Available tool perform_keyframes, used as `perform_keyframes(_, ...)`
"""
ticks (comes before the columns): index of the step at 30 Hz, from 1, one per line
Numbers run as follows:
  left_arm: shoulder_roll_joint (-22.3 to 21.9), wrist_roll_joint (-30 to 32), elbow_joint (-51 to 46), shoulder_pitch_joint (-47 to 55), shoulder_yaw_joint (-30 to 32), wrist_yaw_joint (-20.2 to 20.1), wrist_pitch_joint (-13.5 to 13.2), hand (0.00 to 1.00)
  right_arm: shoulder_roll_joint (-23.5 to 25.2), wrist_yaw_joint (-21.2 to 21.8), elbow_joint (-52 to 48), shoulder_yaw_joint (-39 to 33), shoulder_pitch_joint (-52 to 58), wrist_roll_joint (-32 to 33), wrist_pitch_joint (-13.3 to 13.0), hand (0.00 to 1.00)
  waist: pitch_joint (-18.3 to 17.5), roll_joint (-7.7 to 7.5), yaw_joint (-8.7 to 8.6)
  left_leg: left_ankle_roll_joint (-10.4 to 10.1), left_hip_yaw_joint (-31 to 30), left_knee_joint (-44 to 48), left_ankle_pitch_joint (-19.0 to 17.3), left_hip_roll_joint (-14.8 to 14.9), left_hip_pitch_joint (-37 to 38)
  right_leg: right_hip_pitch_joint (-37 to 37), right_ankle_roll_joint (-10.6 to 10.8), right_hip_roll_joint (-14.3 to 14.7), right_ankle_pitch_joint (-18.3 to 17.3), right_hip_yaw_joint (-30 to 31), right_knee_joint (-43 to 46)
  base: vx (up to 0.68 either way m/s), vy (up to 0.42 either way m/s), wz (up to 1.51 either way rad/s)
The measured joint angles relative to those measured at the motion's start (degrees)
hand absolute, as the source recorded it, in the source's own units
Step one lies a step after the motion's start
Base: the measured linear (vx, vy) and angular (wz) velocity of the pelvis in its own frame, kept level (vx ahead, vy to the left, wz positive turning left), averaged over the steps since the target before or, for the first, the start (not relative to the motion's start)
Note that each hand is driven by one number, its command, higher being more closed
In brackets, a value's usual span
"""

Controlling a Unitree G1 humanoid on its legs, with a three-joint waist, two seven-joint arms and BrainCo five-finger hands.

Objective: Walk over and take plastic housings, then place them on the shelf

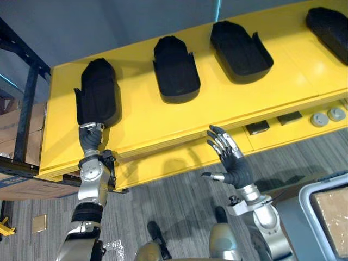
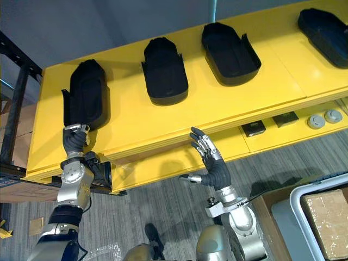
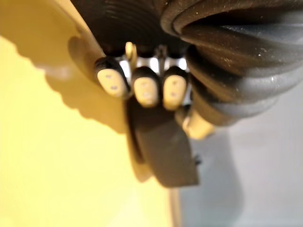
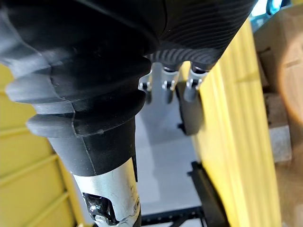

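Note:
Four black plastic housings lie in a row on the top of a yellow shelf (image 1: 228, 103). My left hand (image 1: 90, 138) reaches up to the near end of the leftmost housing (image 1: 98, 89). In the left wrist view its fingers (image 3: 147, 90) curl over the housing's black edge (image 3: 165, 151). The other housings (image 1: 175, 68) (image 1: 239, 50) (image 1: 329, 24) rest untouched further right. My right hand (image 1: 235, 163) hangs open with fingers spread, just in front of the shelf's front edge, holding nothing.
A lower yellow ledge carries two small black blocks (image 1: 257, 128) and two grey discs (image 1: 319, 119). A dark rack post (image 1: 27, 109) and cardboard boxes (image 1: 11, 130) stand at the left. At the lower right a grey bin (image 1: 304, 217) holds a box.

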Motion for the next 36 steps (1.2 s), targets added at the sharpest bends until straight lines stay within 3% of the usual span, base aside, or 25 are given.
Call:
perform_keyframes(13, 1.5, -2.0, 2.5, -1.7, 0.1, 1.1, -1.0, 1.0, -0.3, 1.6, -2.0, -1.2, 1.2, 0.2, 0.6, 0.0, 0.9, 0.67, -0.92, 0.4, 1.3, 0.0, -0.3, -0.2, 0.1, -0.7, 0.2, 0.0, 0.1, 1.3, 0.0, 0.0, -0.001, -0.03)
perform_keyframes(16, 0.2, -1.2, -5.6, 3.4, 0.3, 1.9, -1.9, 1.0, 0.5, 2.3, -2.1, -1.1, 2.4, -0.1, 0.0, 0.0, 0.8, 0.66, -0.79, 0.4, 1.0, 0.0, -0.3, -0.2, 1.0, 0.6, 0.2, -0.1, 0.1, 0.9, -0.5, 0.02, -0.007, 0.05)
perform_keyframes(19, -4.6, 3.9, -21.3, 13.2, 0.3, 5.0, -2.2, 1.0, 1.9, 2.2, -2.1, -0.5, 4.2, -0.2, -0.5, 0.0, 0.8, 0.68, -0.1, 0.5, -1.4, 0.0, -0.4, -0.1, 2.0, 4.1, 0.2, -0.2, 0.1, -1.8, -2.2, 0.03, -0.02, 0.28)
perform_keyframes(20, -5.7, 4.7, -23.8, 15.1, 0.2, 5.5, -2.1, 0.0, 2.1, 2.1, -2.1, -0.3, 4.4, -0.3, -0.7, 0.0, 0.7, 0.76, 0.14, 0.5, -1.8, 0.0, -0.5, -0.1, 2.0, 4.7, 0.3, -0.3, 0.0, -2.4, -2.4, 0.01, -0.021, 0.41)
perform_keyframes(24, -13.2, 7.5, -37.5, 28.7, -1.0, 5.9, -2.6, 0.0, 3.7, -0.6, -1.7, 2.3, 4.7, -2.5, -1.2, 0.0, -0.3, 0.72, 3.01, 0.5, -6.5, 0.0, -0.5, -0.1, 1.9, 9.1, 0.2, -0.5, -0.4, -7.7, -4.2, 0.0, -0.02, 0.57)
perform_keyframes(28, -16.8, 8.1, -37.1, 40.7, -1.1, 6.4, -3.0, 0.0, 6.2, -10.6, 6.1, 1.8, 4.6, -6.9, -3.2, 0.0, -6.0, -0.28, 6.88, 0.2, -10.7, 0.0, -0.3, -0.2, 1.1, 12.2, 0.1, -0.5, -1.7, -12.8, -4.9, 0.03, -0.03, 0.6)
perform_keyframes(30, -19.1, 7.9, -30.6, 45.0, 2.6, 9.5, -5.0, 0.0, 9.1, -22.2, 12.5, -2.8, 4.6, -15.1, -4.6, 0.0, -8.2, -0.97, 8.87, 0.2, -11.6, -0.1, -0.2, -0.2, 0.9, 12.8, 0.0, -0.5, -1.9, -14.1, -5.0, 0.03, -0.019, 0.27)
perform_keyframes(31, -19.8, 7.9, -28.5, 45.6, 4.2, 10.4, -5.1, 0.0, 9.7, -24.7, 13.8, -4.5, 4.7, -16.5, -5.0, 0.0, -8.3, -1.07, 8.86, 0.1, -12.0, -0.3, -0.2, -0.3, 0.9, 13.2, -0.1, -0.5, -1.9, -14.4, -5.1, 0.01, -0.021, 0.19)
perform_keyframes(33, -21.1, 8.0, -18.5, 47.1, 9.6, 14.1, -7.5, 0.0, 11.1, -35.6, 17.9, -11.6, 6.4, -21.6, -6.0, 0.0, -8.6, -1.59, 8.9, -0.1, -12.8, -0.3, -0.1, -0.3, 0.8, 13.6, -0.2, -0.4, -2.0, -15.1, -5.1, -0.02, -0.016, 0.16)
perform_keyframes(35, -21.8, 7.9, -13.1, 47.8, 12.8, 16.1, -9.5, 0.0, 11.4, -42.1, 19.5, -16.6, 8.3, -24.9, -6.1, 0.0, -9.3, -1.88, 8.88, -0.1, -12.8, -0.4, -0.1, -0.3, 0.8, 13.6, -0.3, -0.4, -2.0, -15.2, -5.1, -0.01, -0.004, 0.02)
perform_keyframes(36, -22.9, 7.3, -8.8, 48.3, 16.2, 17.7, -11.4, 0.0, 12.0, -48.4, 19.9, -22.1, 10.8, -27.2, -6.3, 0.0, -10.1, -2.13, 8.86, -0.2, -12.7, -0.4, 0.0, -0.2, 0.8, 13.6, -0.3, -0.3, -2.1, -15.1, -5.1, 0.0, 0.0, 0.0)
